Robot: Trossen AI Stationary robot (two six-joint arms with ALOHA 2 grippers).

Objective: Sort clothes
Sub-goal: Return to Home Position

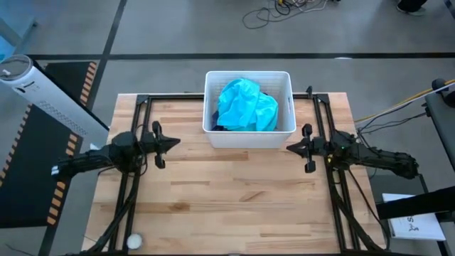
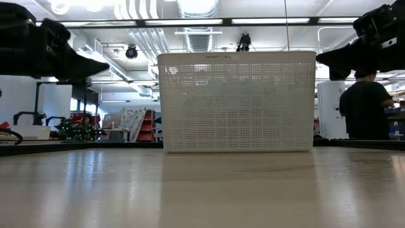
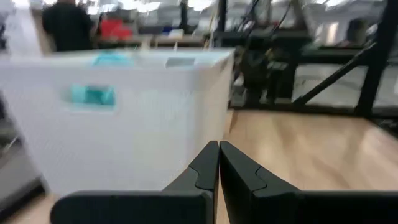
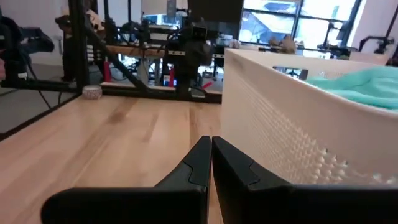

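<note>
A white slatted basket (image 1: pixel 248 135) stands at the table's far middle. In it lies a large turquoise garment (image 1: pixel 246 105), heaped near the rim, with a bit of dark cloth (image 1: pixel 219 128) under its near left edge; the other clothes are hidden. The turquoise also shows in the right wrist view (image 4: pixel 357 84) and through a basket slot in the left wrist view (image 3: pixel 92 95). My left gripper (image 1: pixel 176 142) is shut and empty, left of the basket, above the table. My right gripper (image 1: pixel 289 148) is shut and empty, right of the basket's near corner.
Black frame rails (image 1: pixel 138 103) run along the table's left and right sides. A small whitish squat round thing stands at the near left corner. Bare wood lies between the arms in front of the basket. A person (image 2: pixel 365 104) stands in the room beyond.
</note>
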